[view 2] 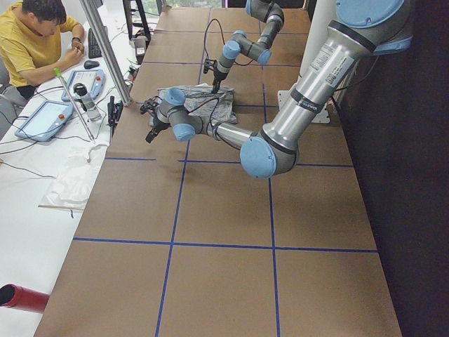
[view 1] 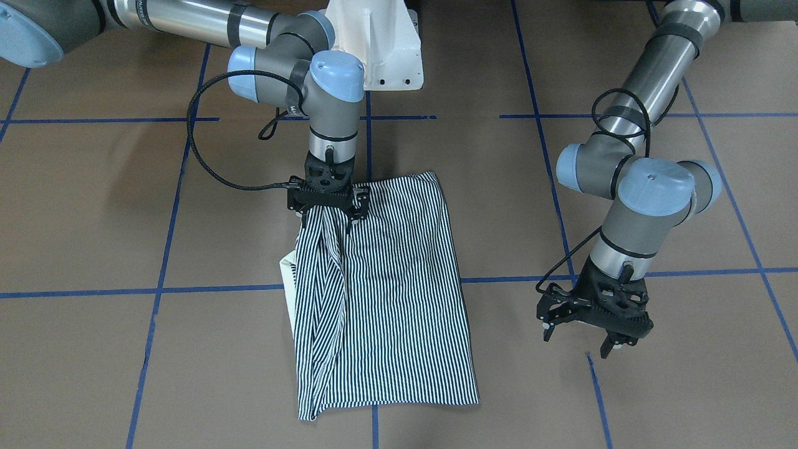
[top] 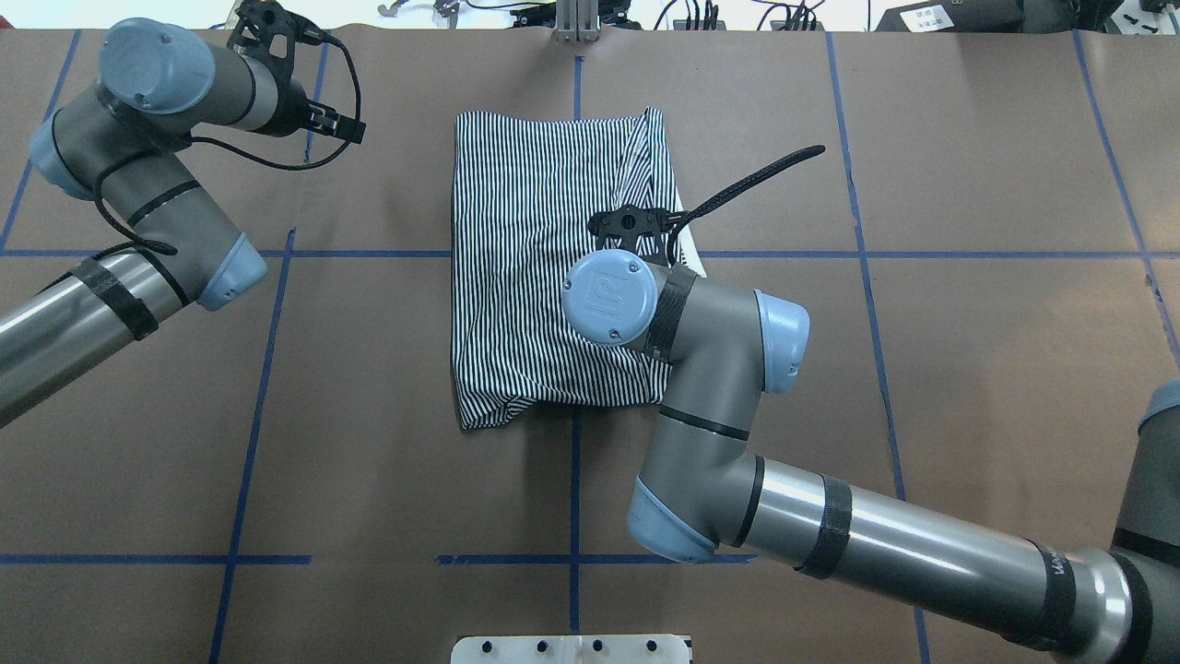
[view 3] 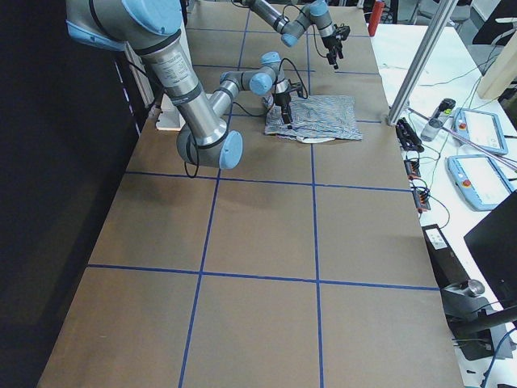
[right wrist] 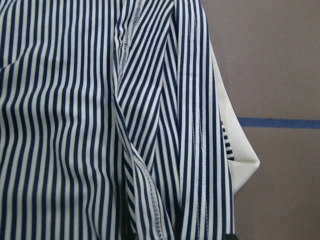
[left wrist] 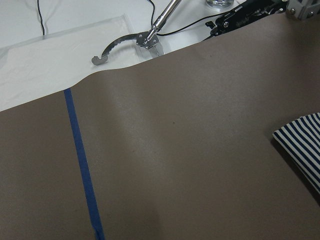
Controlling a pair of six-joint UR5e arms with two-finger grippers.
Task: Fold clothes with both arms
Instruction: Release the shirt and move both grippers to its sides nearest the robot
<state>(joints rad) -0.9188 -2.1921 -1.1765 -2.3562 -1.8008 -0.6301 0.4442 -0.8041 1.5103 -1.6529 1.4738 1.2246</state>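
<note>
Exterior front-facing: right gripper [view 1: 328, 209] fingers close over the polo shirt [view 1: 386, 293] near edge; lift evenly, folding forward. Left gripper [view 1: 583, 330] fingers spread, idle.

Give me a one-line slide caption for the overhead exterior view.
Right gripper over the folded striped polo shirt on the brown table; left gripper raised off to the side.

Both arms are made of shiny silver tubes and grey round joints with light blue caps. The right arm [top: 737, 443] has a square logo on one blue cap and black bands around its tube. The left arm [top: 138, 184] has black bands too. A black braided cable loops along each arm. The grippers are black.
</note>
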